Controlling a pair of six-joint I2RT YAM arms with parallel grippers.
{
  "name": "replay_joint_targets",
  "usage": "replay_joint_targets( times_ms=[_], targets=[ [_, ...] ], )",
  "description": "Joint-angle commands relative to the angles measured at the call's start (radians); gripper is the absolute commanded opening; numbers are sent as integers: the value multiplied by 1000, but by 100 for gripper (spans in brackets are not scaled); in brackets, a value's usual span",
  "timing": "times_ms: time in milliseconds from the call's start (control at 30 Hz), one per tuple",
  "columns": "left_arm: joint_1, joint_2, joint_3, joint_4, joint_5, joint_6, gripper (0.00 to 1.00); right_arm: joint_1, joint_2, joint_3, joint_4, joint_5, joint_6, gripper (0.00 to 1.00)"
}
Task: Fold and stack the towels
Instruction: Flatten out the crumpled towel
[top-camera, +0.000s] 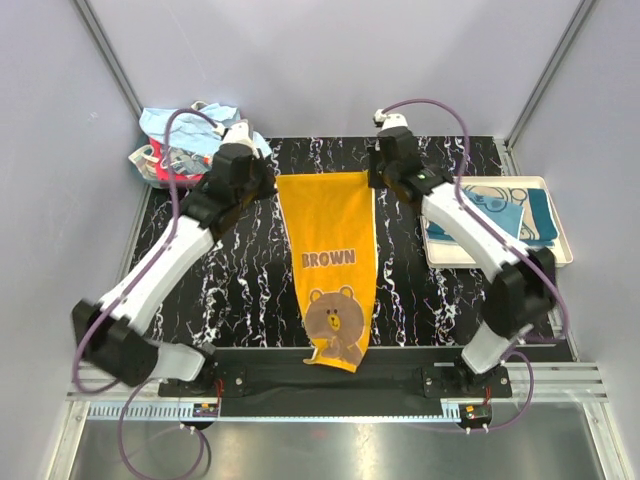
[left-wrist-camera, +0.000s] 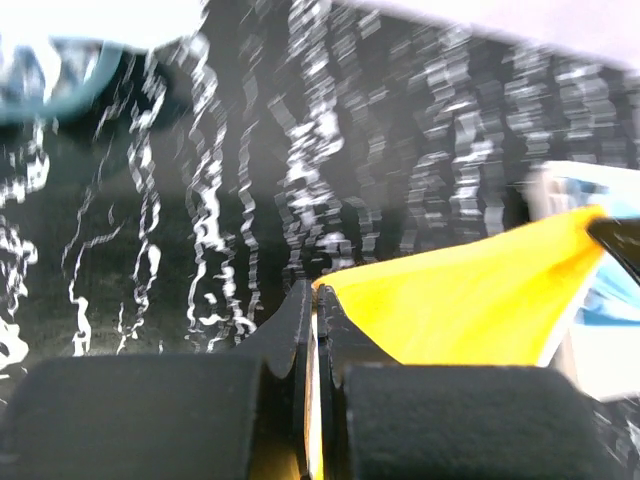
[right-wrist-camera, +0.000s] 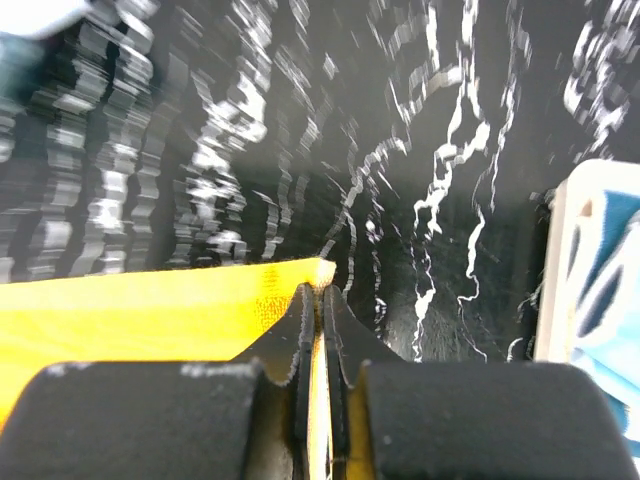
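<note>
Black marbled counter (top-camera: 220, 290), grey walls all round. Both the left tool (top-camera: 272, 184) and the right tool (top-camera: 372, 178) are pinching a far corner of the orange-yellow bear towel (top-camera: 330, 235), pulled taut between them, bear end reaching the near edge. The loose towel pile (top-camera: 180, 150) sits far left, and the folded towels (top-camera: 500, 205) lie in the white tray (top-camera: 565, 255) on the right.

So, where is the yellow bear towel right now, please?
The yellow bear towel spans the middle of the black mat in the top view, far corners pinched by the left gripper and right gripper.
</note>
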Motion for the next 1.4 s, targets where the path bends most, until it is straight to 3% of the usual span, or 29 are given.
replay_joint_targets(
  times_ms=[0, 167, 467, 767, 1033, 1200, 1367],
  targets=[
    [-45, -147, -10, -39, 9, 88, 0, 17, -196, -41, 23, -33, -29, 0],
    [-140, -311, 25, -131, -11, 160, 0, 88, -387, -43, -17, -50, -84, 0],
    [-301, -471, 192, -295, -31, 234, 0, 131, -607, -1, -86, -160, -104, 0],
    [-311, -572, 261, -307, 46, 225, 0, 136, -699, 34, -119, -203, -87, 0],
    [-305, -453, 266, -252, -102, 263, 0, 136, -621, 8, -40, -128, -104, 0],
    [-141, -281, 278, -154, 4, 235, 0, 105, -434, 17, 62, -48, -170, 0],
    [28, -97, 300, -58, 105, 211, 0, -32, -265, 43, 176, -176, -121, 0]
  ],
)
